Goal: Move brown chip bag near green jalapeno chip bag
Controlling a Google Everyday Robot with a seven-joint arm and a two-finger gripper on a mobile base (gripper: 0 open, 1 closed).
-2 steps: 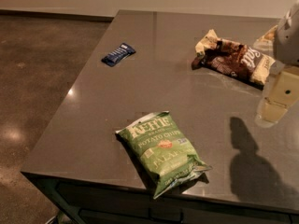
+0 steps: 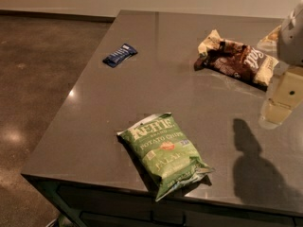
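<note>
The brown chip bag [image 2: 236, 58] lies just beside the jaws at the right edge, opening unclear.

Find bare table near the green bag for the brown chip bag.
Free: the middle of the table, between blue wrapper, brown chip bag and green jalapeno chip bag. Crowded: right edge, where the gripper hangs beside the brown chip bag.
</note>
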